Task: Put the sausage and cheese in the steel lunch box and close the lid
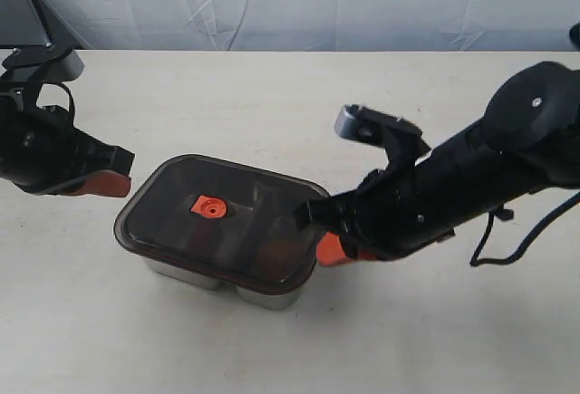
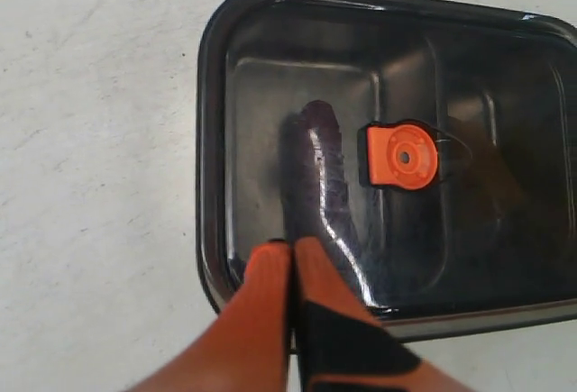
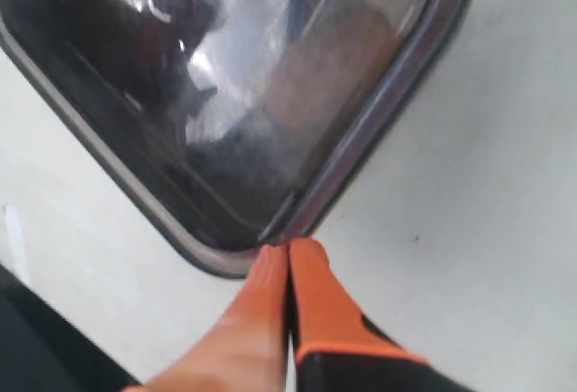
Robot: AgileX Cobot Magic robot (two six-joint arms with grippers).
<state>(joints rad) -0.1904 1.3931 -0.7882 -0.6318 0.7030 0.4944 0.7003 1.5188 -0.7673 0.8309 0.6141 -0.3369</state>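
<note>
The dark smoky lid [image 1: 181, 231] lies on the steel lunch box [image 1: 265, 296], its orange tab [image 1: 207, 206] facing up. Through the lid [image 2: 505, 257] the sausage [image 2: 320, 171] shows as a dim reddish finger in one compartment. The cheese [image 3: 326, 75] is a brownish blur in the other. My left gripper [image 1: 101, 182] hangs shut and empty to the left of the box; in its wrist view the fingertips [image 2: 270, 257] overlap the lid's edge. My right gripper [image 1: 328, 249] is shut, its tips [image 3: 306, 252] right at the lid's near right corner [image 3: 297, 221].
The box stands on a pale table [image 1: 272, 104] with a white cloth backdrop [image 1: 290, 0] behind. The right arm [image 1: 471, 172] stretches in low from the right edge. Nothing else lies on the table.
</note>
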